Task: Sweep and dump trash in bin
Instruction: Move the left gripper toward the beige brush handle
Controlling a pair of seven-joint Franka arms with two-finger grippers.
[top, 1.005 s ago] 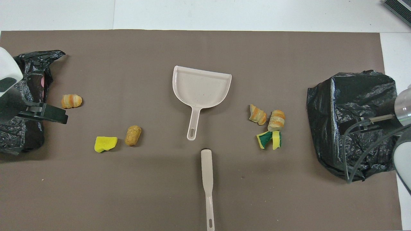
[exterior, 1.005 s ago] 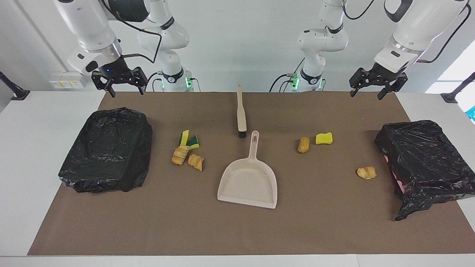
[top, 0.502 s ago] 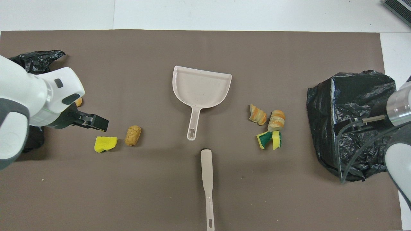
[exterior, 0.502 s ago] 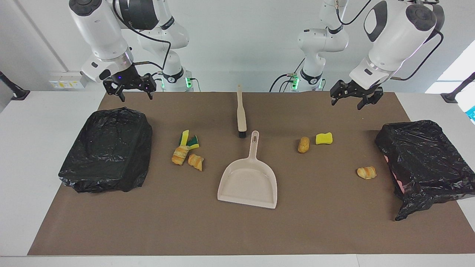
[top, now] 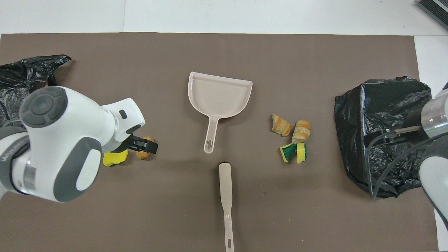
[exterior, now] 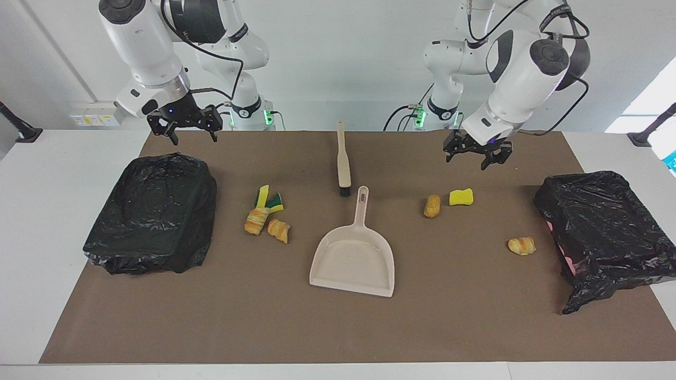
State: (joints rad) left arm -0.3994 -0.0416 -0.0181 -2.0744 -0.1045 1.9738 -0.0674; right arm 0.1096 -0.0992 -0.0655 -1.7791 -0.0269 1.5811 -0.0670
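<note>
Both grippers hang empty, jaws wide: the left gripper (exterior: 478,154) above the counter (exterior: 338,327) near a yellow sponge bit (exterior: 461,197), the right gripper (exterior: 185,126) near one black-bagged bin (exterior: 153,211). Trash lies in two loose groups either side of the dustpan (exterior: 354,261) and brush (exterior: 343,163). Sweeping could fling pieces past the pan, and the second bin (exterior: 602,232) looks slumped, so dumped trash might spill.

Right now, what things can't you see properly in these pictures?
- Overhead view: the left arm covers the croissant piece completely, and most of the yellow sponge and the black bin bag at its end.
- Overhead view: the right gripper is hard to make out against the black bag.
- Both views: black bags hide the bins' insides.
</note>
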